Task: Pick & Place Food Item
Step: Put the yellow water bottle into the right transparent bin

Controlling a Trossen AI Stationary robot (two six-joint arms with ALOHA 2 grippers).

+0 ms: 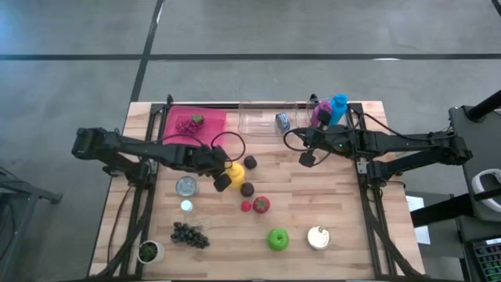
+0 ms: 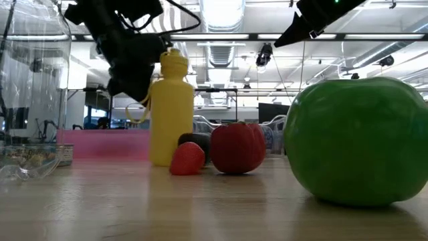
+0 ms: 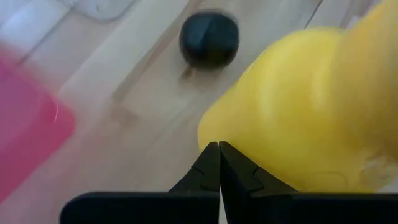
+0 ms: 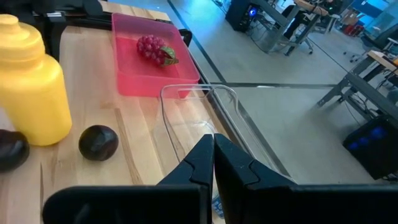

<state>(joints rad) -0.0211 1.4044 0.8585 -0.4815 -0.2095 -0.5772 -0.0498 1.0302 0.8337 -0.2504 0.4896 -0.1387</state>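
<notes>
Your left gripper hangs over mid-table with its fingers pressed together and nothing between them, tight against the yellow plastic bottle. Your right gripper is pinched together and empty too, up at two o'clock beside the clear plastic tray.

The task names no particular food, so pick your target. Nearest the left gripper is the dark round plum-like fruit, at one o'clock from the bottle; a second dark fruit lies at five o'clock from it. The red strawberry and red tomato-like fruit sit just beyond that. The pink plastic tray at eleven o'clock already holds a bunch of red grapes, so it looks like the drop spot.

To do this well, spread the fingers before you descend. Back off from the bottle first: it stands tall and could tip if nudged. Come straight down, straddle the fruit evenly, and close gently.
</notes>
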